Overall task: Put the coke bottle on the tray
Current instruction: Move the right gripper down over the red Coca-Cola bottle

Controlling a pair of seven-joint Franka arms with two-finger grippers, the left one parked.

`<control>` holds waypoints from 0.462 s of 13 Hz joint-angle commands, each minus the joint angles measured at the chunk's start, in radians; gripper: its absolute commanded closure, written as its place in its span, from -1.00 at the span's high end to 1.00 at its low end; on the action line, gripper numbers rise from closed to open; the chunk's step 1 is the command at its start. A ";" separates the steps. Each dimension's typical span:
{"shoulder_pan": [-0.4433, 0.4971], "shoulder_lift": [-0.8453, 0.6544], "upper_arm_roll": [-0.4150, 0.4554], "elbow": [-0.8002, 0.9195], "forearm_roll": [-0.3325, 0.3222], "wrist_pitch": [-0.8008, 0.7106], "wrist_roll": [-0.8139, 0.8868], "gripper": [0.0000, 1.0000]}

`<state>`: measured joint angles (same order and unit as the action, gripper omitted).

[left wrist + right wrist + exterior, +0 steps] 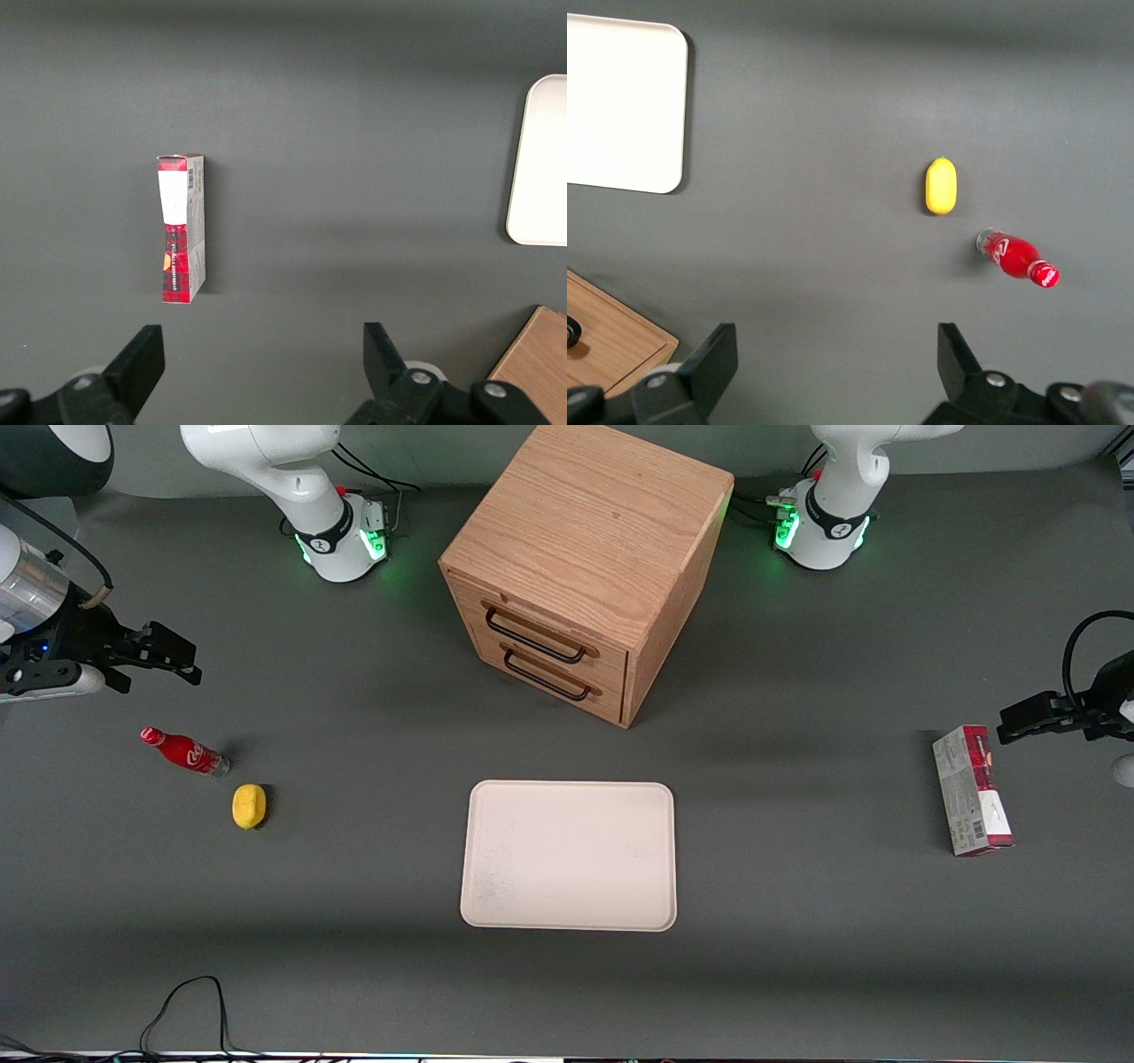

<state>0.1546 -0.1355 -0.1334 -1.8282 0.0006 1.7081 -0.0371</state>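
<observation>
The end effector [177, 662] is hovering with fingers spread and empty, above the surface [354, 974] at the working arm's end, farther from the front camera than the bottle [184, 752]. The bottle is lying on its side just beside a yellow lump [249, 806], well apart from the tray [569, 856], which is sitting in front of the drawer cabinet [580, 558]. For a clean pick, it should be descending over the label, fingers straddling the bottle's width and steering clear of the lump
</observation>
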 commanded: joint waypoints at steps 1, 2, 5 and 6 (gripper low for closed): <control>0.000 0.013 0.003 0.044 -0.014 -0.068 0.016 1.00; -0.001 0.013 0.003 0.044 -0.016 -0.076 0.014 1.00; -0.001 0.011 -0.089 -0.003 -0.028 -0.068 -0.082 1.00; -0.001 0.011 -0.151 -0.031 -0.031 -0.044 -0.160 1.00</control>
<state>0.1534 -0.1271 -0.1959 -1.8251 -0.0096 1.6469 -0.0858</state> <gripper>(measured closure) 0.000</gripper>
